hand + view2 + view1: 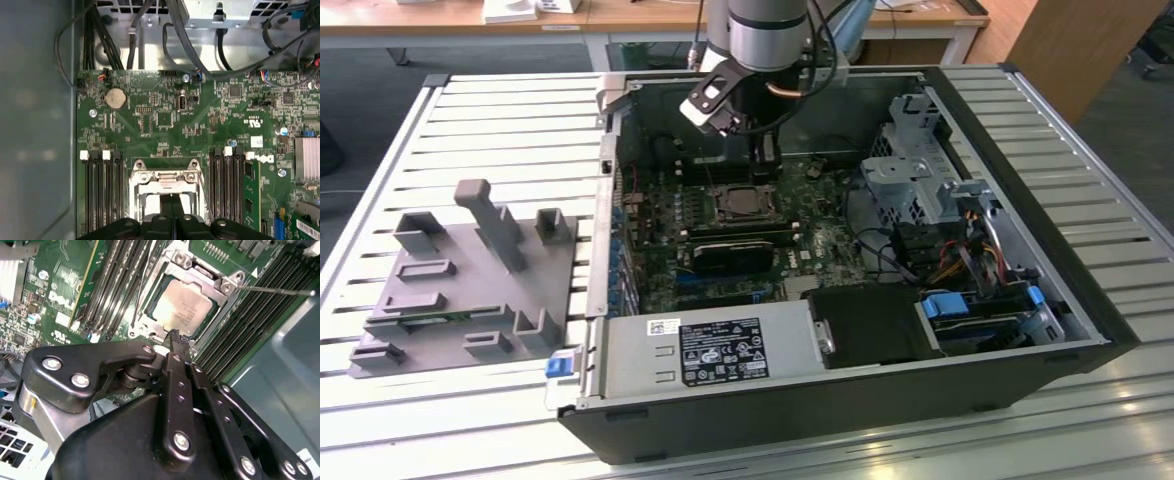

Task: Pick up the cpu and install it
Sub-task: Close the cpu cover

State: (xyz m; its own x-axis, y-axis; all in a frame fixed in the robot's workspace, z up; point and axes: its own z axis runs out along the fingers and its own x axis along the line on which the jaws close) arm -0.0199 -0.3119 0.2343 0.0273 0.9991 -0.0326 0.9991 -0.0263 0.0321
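A: Scanning the exterior view from its left, what do you see?

B: You see the grey fixture tray (pixel 467 280) on the slatted worktop (pixel 1067 130), then the open computer case (pixel 854 395), with the arm reaching down into it.

A: And the cpu?

B: The cpu (pixel 182 307) lies seated in its socket on the motherboard (pixel 165 120); the second wrist view gives you its silver top plainly.

A: The hand?

B: The hand (pixel 176 340) hangs just above the socket, fingers pressed together, gripping nothing.
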